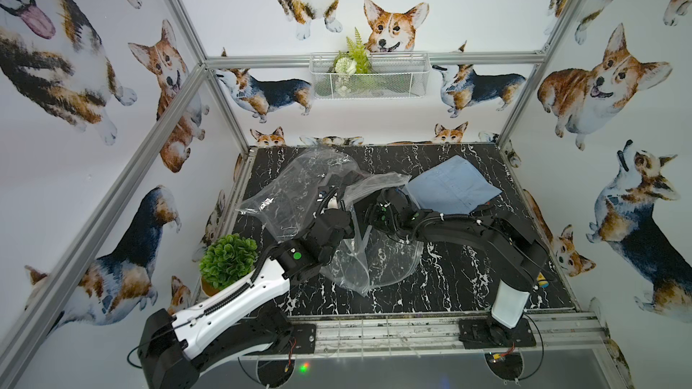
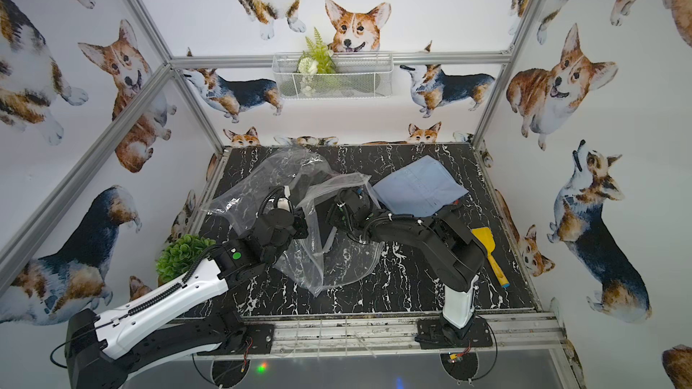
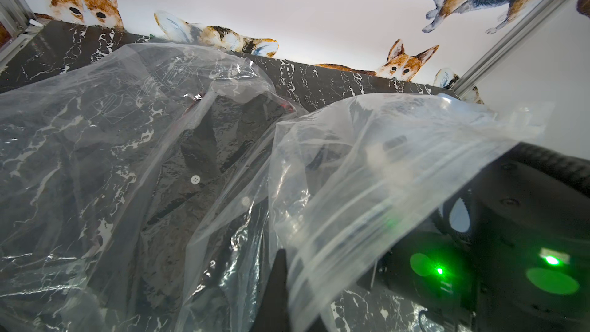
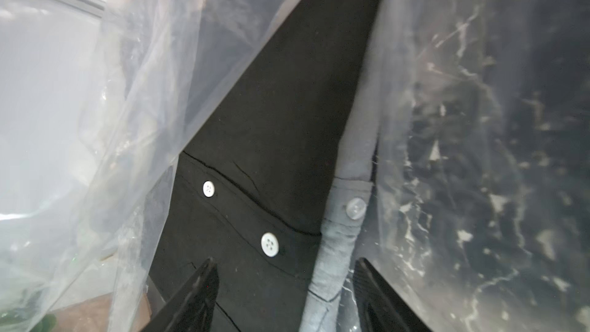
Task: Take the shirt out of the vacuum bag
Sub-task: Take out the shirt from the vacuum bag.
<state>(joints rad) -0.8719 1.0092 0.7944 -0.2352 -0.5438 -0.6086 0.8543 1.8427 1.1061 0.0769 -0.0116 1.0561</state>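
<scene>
two tools [image 3: 278,285] [image 4: 284,285], one vacuum bag [image 1: 296,188]

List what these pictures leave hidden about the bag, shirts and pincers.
- Left pincer: only one dark finger sliver at the left wrist view's edge; its own wrist covers it in both top views.
- Right pincer: both top views lose its fingertips behind the vacuum bag and wrist.
- Black shirt: full extent unclear, veiled by crinkled film over the black marble table.
</scene>
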